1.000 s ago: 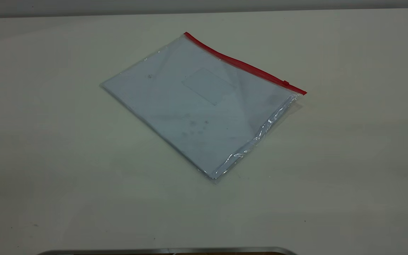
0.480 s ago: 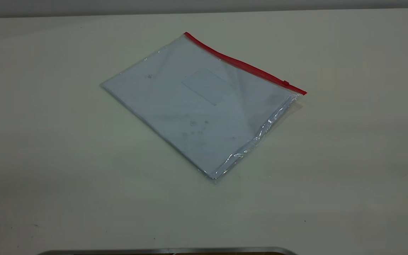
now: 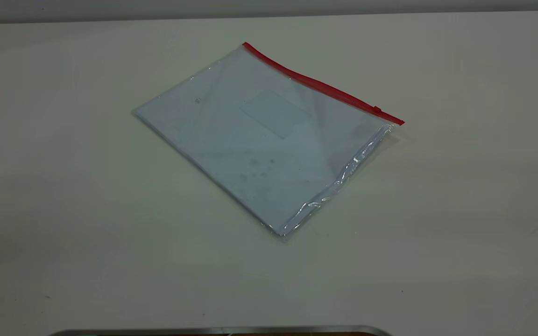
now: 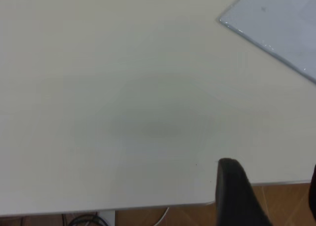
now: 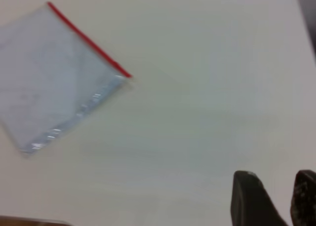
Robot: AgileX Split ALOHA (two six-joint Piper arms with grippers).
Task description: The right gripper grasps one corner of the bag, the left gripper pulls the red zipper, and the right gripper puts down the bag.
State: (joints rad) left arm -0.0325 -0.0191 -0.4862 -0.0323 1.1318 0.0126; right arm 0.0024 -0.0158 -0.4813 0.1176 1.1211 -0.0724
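The bag (image 3: 269, 135) lies flat on the table, a clear pouch with white paper inside. The red zipper (image 3: 320, 84) runs along its far long edge, with the small slider tab (image 3: 377, 109) near the right end. The corner of the bag (image 3: 397, 122) at that end rests on the table. Neither gripper shows in the exterior view. My left gripper (image 4: 269, 191) is open over the table's near edge, away from the bag (image 4: 276, 23). My right gripper (image 5: 276, 191) is open and empty, away from the bag (image 5: 54, 72) and its red zipper (image 5: 89, 40).
The cream table (image 3: 63, 210) surrounds the bag on all sides. A metal rim (image 3: 222, 330) shows at the near edge. The left wrist view shows the table's edge and wooden floor (image 4: 286, 201) beyond it.
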